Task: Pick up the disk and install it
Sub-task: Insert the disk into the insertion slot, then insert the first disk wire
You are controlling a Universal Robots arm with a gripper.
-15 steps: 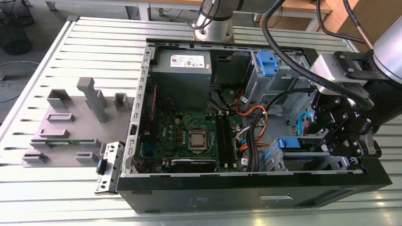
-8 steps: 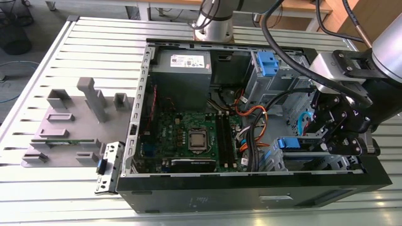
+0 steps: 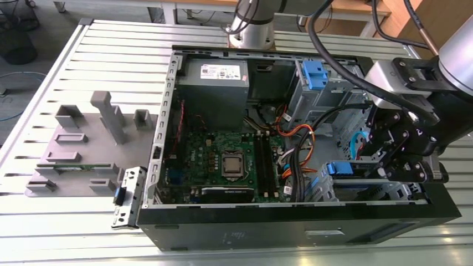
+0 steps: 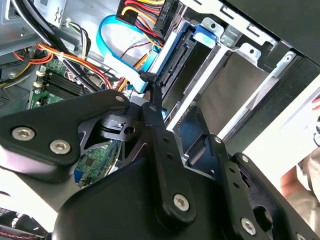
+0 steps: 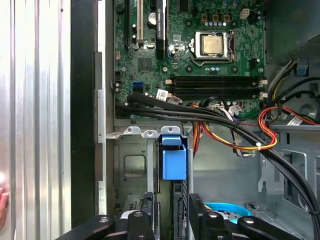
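The disk (image 5: 174,161) stands on edge in the drive cage at the front corner of the open computer case (image 3: 159,166). Its blue plastic rail faces the motherboard. In the exterior view the blue rail of the disk (image 3: 340,169) shows at the cage mouth on the exterior view's right. My gripper (image 3: 388,163) hangs low over that cage, right at the disk. In the second wrist view the disk (image 4: 175,57) shows its connector edge and blue rail just beyond my gripper (image 4: 150,82). In the first wrist view my gripper (image 5: 172,222) straddles the disk's edge.
Black, orange and blue cables (image 5: 240,132) run across the case beside the cage. The motherboard (image 3: 229,160) lies mid-case and a grey power supply (image 3: 214,75) sits at the back. Another blue bracket (image 3: 314,75) sits in the rear bay. A grey fixture block (image 3: 81,144) stands outside. A person's hand (image 4: 305,175) is near the case.
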